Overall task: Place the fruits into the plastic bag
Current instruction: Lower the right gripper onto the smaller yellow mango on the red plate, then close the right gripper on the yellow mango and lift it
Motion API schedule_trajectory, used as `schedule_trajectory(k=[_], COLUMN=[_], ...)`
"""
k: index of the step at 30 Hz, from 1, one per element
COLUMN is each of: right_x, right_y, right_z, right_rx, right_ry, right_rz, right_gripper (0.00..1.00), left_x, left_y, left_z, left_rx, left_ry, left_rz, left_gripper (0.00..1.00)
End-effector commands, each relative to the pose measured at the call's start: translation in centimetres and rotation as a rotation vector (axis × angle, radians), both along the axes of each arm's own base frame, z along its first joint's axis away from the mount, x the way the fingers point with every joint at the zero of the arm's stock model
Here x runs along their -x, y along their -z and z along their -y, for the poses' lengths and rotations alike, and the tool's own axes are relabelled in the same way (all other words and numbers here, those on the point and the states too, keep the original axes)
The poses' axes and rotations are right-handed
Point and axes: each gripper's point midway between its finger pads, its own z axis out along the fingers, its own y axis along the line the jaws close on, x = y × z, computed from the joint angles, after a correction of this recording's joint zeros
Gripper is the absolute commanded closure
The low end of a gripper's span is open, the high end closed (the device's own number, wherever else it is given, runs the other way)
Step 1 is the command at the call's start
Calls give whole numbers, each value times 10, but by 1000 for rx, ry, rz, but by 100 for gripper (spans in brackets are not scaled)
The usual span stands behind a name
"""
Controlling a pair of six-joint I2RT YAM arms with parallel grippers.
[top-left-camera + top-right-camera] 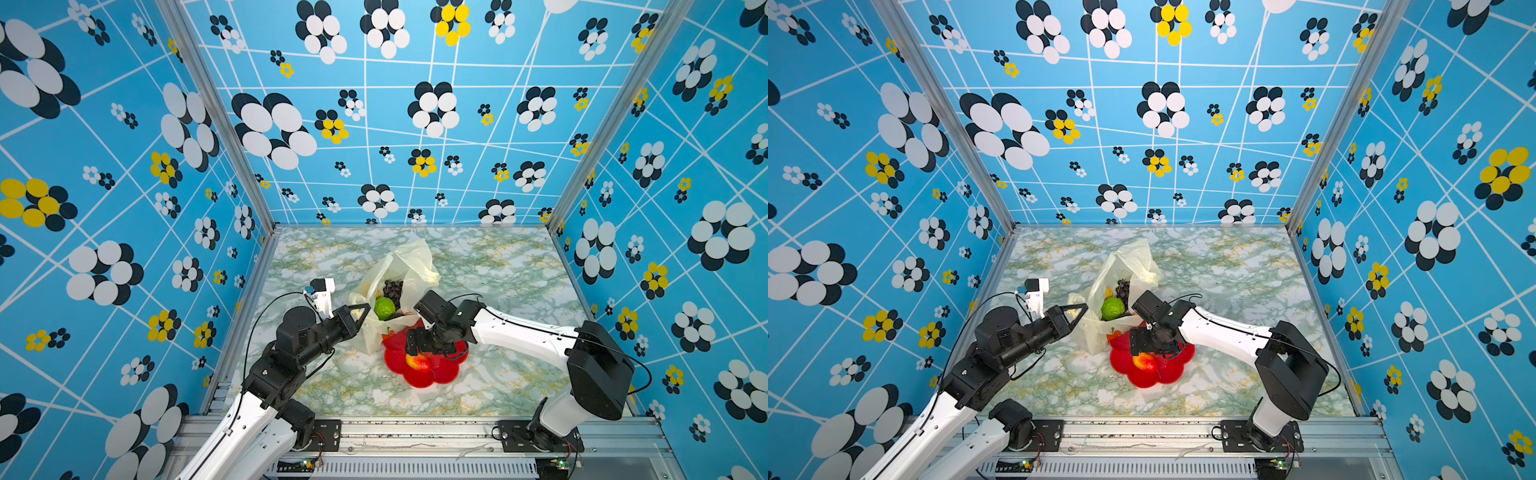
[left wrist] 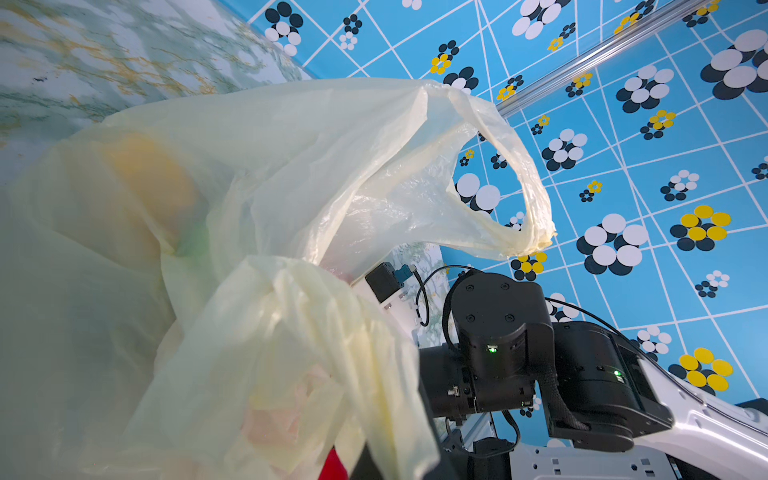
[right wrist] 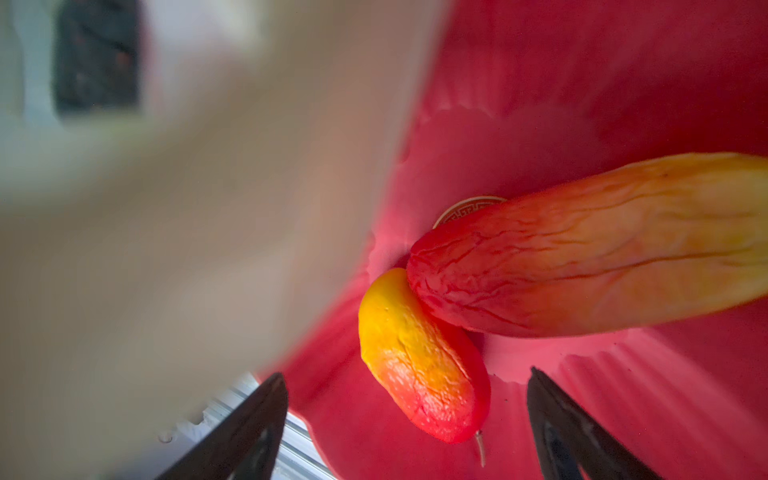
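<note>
Marbled table [image 1: 498, 291]; crinkly plastic bag [image 1: 409, 266]; wrinkled, perhaps rubbery mango [image 3: 419, 357].

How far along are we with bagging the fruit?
Done: the green round fruit and grape bunch lie inside the plastic bag. In hand: the left gripper is shut on the bag's rim, holding it open; the right gripper is open over the smaller mango. Left: both it and the larger mango sit on the red plate.
</note>
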Motion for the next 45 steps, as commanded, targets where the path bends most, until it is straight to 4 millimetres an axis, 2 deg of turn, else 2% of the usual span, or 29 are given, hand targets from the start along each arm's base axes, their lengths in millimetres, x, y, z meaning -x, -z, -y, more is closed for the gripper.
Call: schedule_trajectory(k=[1,10,15,38,45], right_x=[4,10,15,16,14], right_y=[3,11,13,36,40], right_z=[-8,-10,-10,14,5], right_rx=[3,19,38,299,268], right_ry=[-42,-89,-139,-283,-284], right_rz=[-20,-39,-52,-35,-37], right_gripper=[10,13,20,21,22], left_x=[-1,-2,-2,-2,-3], left_y=[2,4,4,5,4], left_z=[1,2,2,0,2], left_rx=[-15,-14,-13,-14,-12], left_ry=[1,3,2,-4,-2], left_rz=[11,4,2,-1,-3], left_gripper=[100,100,100,100,100])
